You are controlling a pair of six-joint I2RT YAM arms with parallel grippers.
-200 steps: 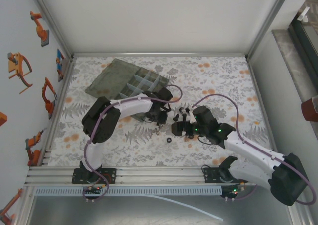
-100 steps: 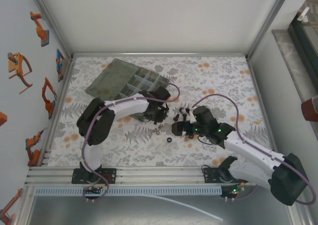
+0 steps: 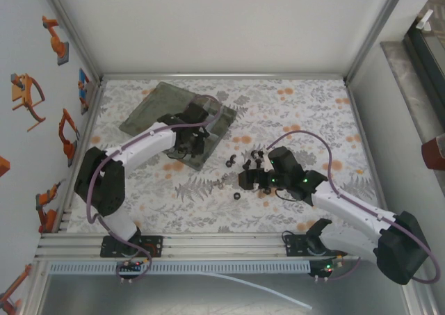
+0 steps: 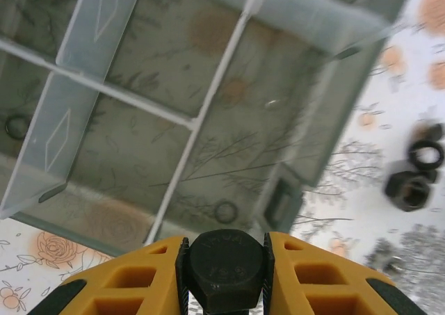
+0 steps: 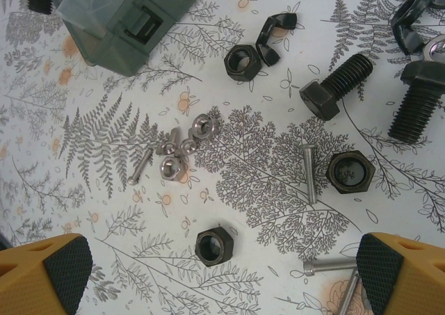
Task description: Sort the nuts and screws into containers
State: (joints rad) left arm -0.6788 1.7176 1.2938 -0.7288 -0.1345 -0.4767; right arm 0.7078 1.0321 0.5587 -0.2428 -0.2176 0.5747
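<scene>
You are pinching one black screw [image 4: 226,263] in your left gripper [image 3: 189,140] over the nearly bare containers [image 4: 221,78]. Your right gripper [image 5: 222,273] is hanging wide open above the many screws [image 5: 337,85] and nuts [image 5: 350,171] lying unsorted on the bench [image 5: 104,141].

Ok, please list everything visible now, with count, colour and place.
organiser box: one, translucent grey, far left of the table
rings: two, dark, in separate box compartments
hex nuts: three, black, loose on the table
bolts: two, black, lying beside the nuts
wing nuts: at least one, black, at the far side
screws: at least three, silver, among the nuts
small nuts: a cluster, silver, nearest the box
held bolt: one, black, between the left fingers
left gripper: yellow fingers, shut on held bolt, over the box
right gripper: yellow fingers, open, above the loose parts
</scene>
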